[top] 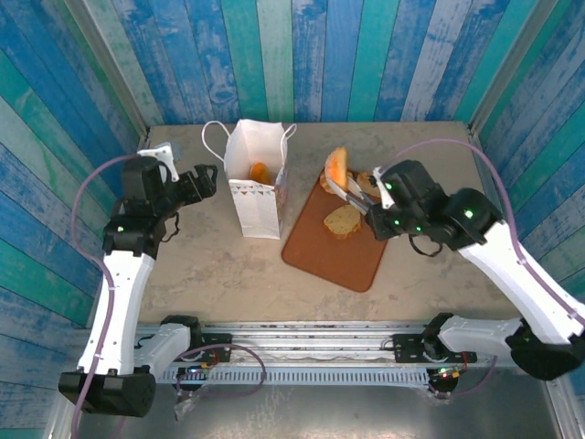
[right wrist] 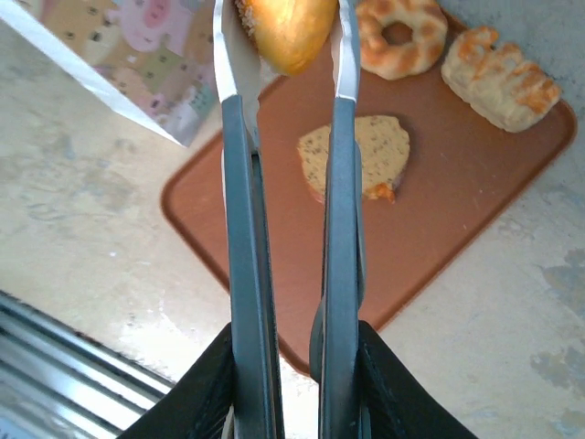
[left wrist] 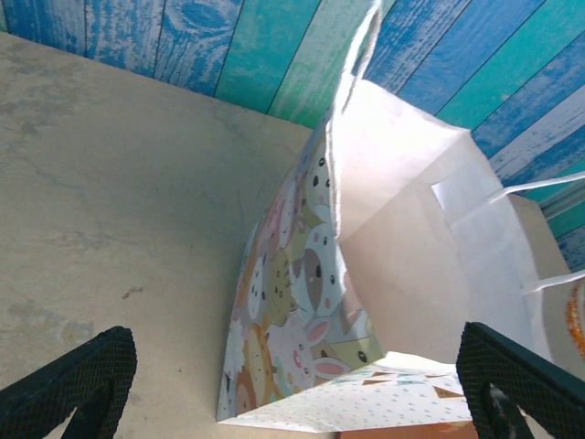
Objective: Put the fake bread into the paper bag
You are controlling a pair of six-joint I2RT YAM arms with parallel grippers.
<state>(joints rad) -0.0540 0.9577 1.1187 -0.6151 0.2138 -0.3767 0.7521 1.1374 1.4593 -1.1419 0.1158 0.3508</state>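
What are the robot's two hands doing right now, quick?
Left gripper: open, empty, beside the paper bag.
Right gripper: closed on metal tongs, which pinch a golden bun.

A flat reddish-brown tray [top: 334, 251] with rounded corners lies at an angle on the right half of the worktop [top: 228, 265], one long edge running away to the far right. Over its far left end hang metal tongs [top: 352, 195], their two grey blades [right wrist: 245, 229] long, narrow and nearly parallel. The worktop itself is pale, mottled beige, like worn stone, with a small dark speck [left wrist: 131, 293] that may be a stain. Plank walls [top: 274, 55] painted in blue and teal stripes close it in on three sides. A silver aluminium rail [top: 302, 352] runs along the near edge.
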